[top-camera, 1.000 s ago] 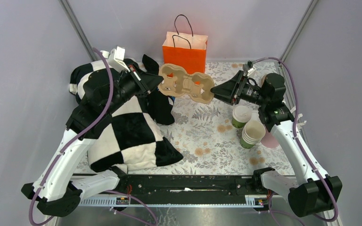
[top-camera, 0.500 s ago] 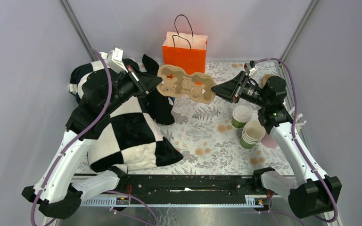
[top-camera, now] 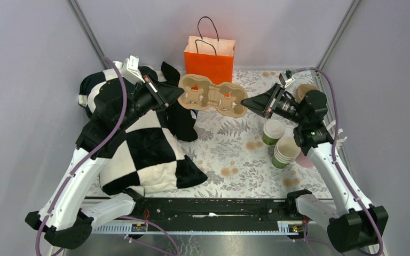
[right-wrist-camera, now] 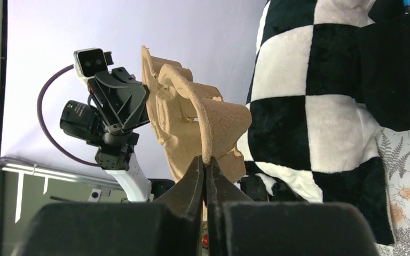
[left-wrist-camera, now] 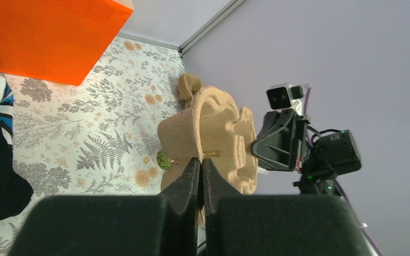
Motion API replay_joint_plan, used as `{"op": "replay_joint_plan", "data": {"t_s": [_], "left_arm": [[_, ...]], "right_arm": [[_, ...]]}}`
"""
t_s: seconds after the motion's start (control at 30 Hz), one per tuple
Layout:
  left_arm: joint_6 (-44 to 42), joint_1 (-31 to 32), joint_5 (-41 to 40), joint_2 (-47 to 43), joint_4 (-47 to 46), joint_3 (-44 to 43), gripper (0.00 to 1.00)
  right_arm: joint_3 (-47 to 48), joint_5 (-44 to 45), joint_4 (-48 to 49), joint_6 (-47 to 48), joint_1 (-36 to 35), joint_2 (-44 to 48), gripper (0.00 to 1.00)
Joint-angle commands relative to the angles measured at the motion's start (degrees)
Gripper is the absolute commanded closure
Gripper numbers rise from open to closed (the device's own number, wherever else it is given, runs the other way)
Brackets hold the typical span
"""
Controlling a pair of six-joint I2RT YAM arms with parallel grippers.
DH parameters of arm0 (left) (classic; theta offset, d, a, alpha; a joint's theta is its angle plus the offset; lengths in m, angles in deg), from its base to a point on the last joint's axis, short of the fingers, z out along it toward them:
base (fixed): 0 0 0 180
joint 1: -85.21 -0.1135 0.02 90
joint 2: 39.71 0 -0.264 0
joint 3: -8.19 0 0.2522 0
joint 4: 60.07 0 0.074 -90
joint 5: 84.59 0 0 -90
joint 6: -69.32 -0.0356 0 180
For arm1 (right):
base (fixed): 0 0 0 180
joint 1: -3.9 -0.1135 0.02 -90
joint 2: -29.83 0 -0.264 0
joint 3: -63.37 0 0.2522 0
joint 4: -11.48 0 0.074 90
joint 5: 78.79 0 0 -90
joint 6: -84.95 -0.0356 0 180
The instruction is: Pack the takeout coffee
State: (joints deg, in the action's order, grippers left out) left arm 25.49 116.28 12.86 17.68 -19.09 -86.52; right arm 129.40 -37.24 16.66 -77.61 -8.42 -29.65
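Top external: left jaws and right jaws each pinched one end of the carrier (top-camera: 212, 98), long axis crosswise; coffee (top-camera: 273, 129) stood on the counter (top-camera: 229, 154), nearest the right jaws.

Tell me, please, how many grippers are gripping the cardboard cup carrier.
2. The left gripper pinches the left end of the cup carrier; the right gripper pinches its right end, in front of the orange bag.

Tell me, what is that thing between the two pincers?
A tan moulded-pulp cup carrier spans the gap, held off the table, its ends pinched by the left pincer and right pincer. The top view shows it best.
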Motion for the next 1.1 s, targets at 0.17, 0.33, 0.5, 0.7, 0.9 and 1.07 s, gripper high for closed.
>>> {"op": "replay_joint_plan", "data": {"t_s": [0.17,0.33,0.5,0.7,0.9,1.07], "left_arm": [[-1.0,-1.7,-14.0,3.5,11.9,-6.0,0.19],[-5.8,-4.2,-19.4,10.6,14.4,-11.5,0.01],[-11.2,-9.5,-19.5,20.0,6.9,-14.9,0.01],[-21.0,-15.2,-15.9,37.1,1.8,-29.0,0.01],[-27.8,-15.7,-10.5,52.9,-0.1,-44.6,0.01],[-28.3,-16.0,-9.1,62.2,-2.7,-52.2,0.05]], "right_arm": [[22.0,18.6,-47.7,28.2,0.2,6.0,1.0],[39.3,41.4,-73.3,45.1,0.2,4.1,1.0],[49.4,48.0,-81.2,48.9,0.1,3.1,1.0],[53.7,47.2,-84.6,50.5,0.1,1.5,1.0],[50.7,47.5,-86.2,53.6,0.2,0.3,1.0],[49.7,47.1,-86.2,53.9,0.1,-1.7,1.0]]}}
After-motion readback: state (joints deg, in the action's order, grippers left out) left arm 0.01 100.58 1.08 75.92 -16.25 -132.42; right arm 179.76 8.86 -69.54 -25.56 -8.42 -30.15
